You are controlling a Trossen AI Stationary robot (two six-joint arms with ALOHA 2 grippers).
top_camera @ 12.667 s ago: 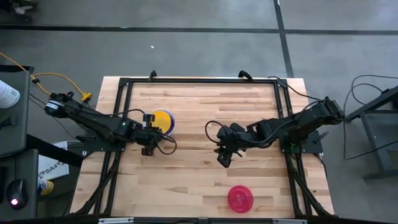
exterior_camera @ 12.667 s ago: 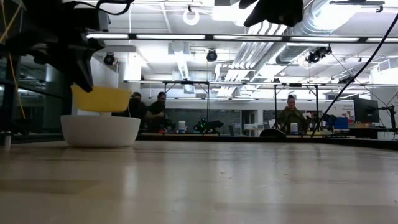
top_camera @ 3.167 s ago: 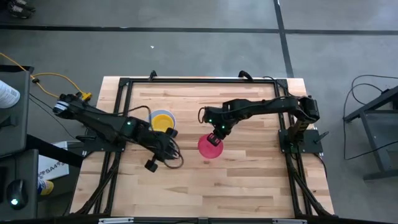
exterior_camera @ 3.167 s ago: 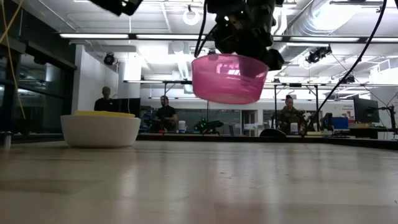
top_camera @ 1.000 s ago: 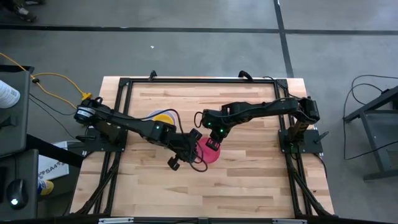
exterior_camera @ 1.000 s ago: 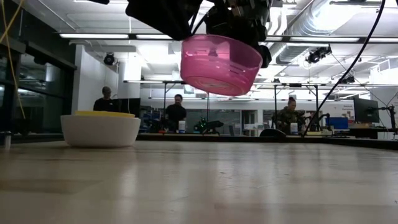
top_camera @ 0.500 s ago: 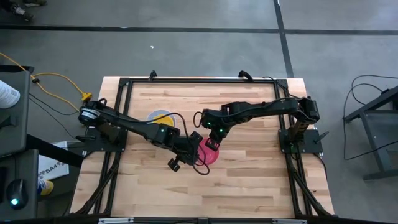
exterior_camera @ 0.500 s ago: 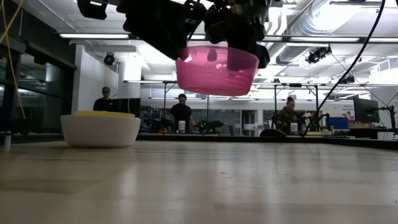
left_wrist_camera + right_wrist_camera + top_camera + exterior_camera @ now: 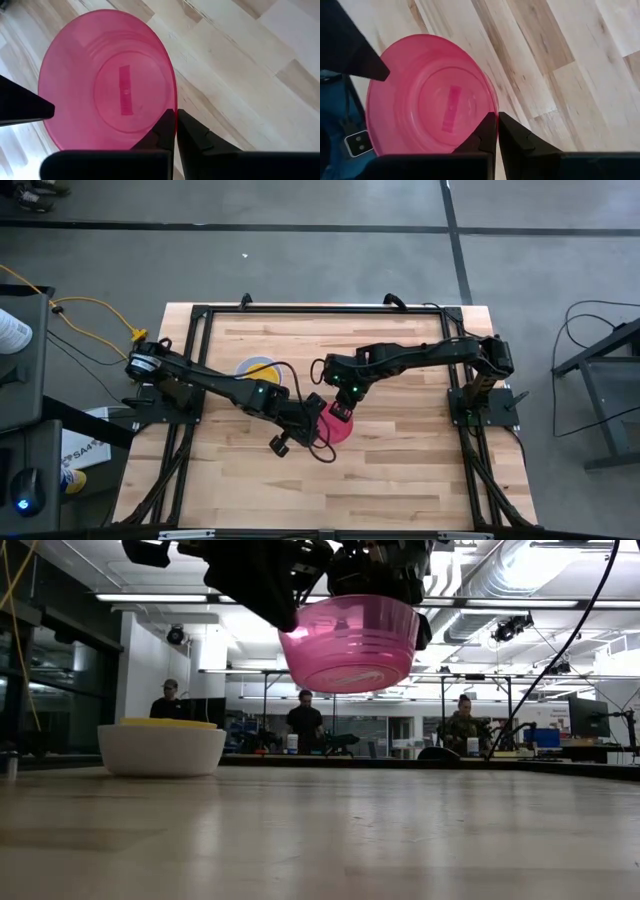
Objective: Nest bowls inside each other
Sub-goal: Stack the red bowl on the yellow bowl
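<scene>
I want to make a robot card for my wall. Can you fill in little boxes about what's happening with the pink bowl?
held thing: pink bowl, up in the air above the table
left gripper: shut on the pink bowl's rim
right gripper: shut on the same rim
waiting stack: white bowl on the table with the yellow bowl inside
</scene>
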